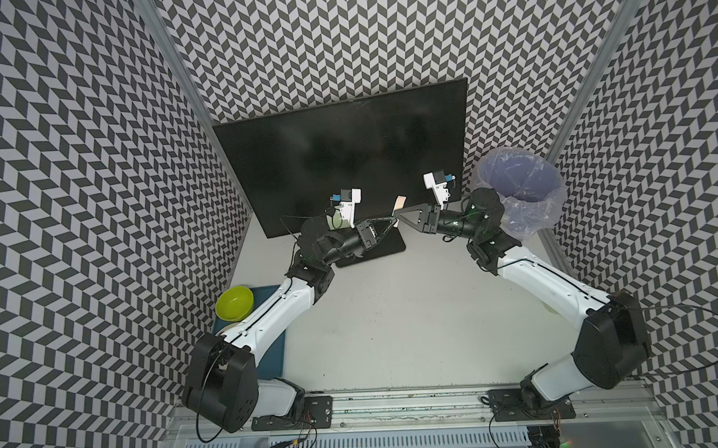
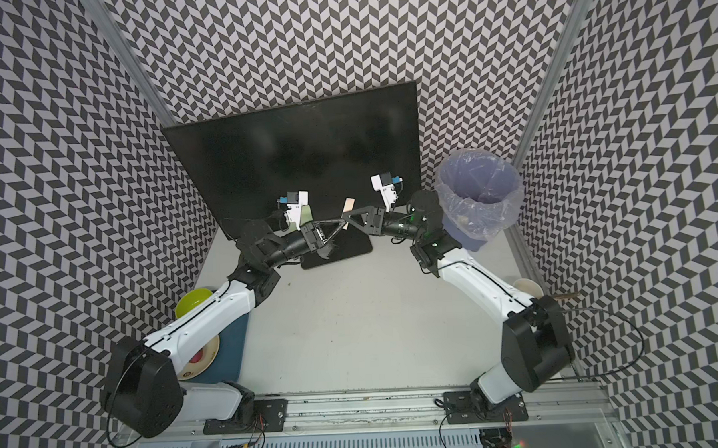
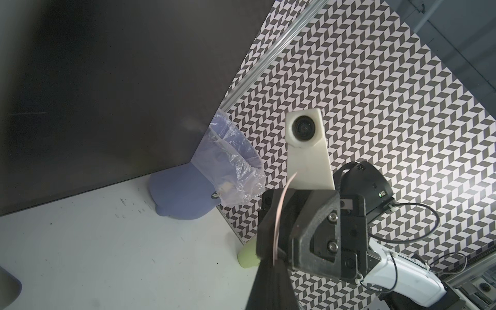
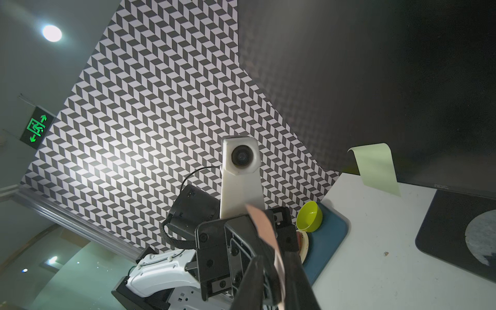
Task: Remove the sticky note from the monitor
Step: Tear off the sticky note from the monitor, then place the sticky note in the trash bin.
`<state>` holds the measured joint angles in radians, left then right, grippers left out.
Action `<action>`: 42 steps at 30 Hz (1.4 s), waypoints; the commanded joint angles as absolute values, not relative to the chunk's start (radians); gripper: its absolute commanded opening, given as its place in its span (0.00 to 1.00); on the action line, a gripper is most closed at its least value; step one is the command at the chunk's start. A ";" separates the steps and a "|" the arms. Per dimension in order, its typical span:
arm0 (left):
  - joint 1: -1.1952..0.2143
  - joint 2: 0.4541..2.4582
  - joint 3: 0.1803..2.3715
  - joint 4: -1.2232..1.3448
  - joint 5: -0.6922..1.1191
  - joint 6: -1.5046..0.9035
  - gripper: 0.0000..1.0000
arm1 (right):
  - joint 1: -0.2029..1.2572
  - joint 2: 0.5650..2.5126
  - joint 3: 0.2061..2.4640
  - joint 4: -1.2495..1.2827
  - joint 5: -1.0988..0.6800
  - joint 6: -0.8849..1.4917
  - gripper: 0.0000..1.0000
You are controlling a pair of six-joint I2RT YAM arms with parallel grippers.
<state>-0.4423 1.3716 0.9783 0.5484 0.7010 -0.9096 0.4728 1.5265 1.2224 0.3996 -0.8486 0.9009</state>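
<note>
Curled pink note [image 1: 522, 199], flat matte-black monitor [image 1: 346, 150] — blank

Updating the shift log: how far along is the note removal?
Done: a pink sticky note is off the monitor. In hand: the left gripper pinches it, with the right gripper at it too. Remaining: a green sticky note sticks to the screen's lower edge.

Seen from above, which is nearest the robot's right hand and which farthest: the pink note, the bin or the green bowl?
1. Pink note: at the fingertips of the right hand, mid-table.
2. Bin: off to its right.
3. Green bowl: far across, at the left wall.
</note>
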 commanded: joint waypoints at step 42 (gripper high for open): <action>-0.147 1.208 0.933 0.159 0.513 -0.599 1.00 | -0.074 1.573 1.716 -0.493 -0.226 0.024 0.00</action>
<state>-0.1669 1.2499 0.9443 0.1905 0.5507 -0.6498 -0.0719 1.5162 1.6543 -0.3901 -0.3752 0.1524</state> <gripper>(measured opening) 0.997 0.045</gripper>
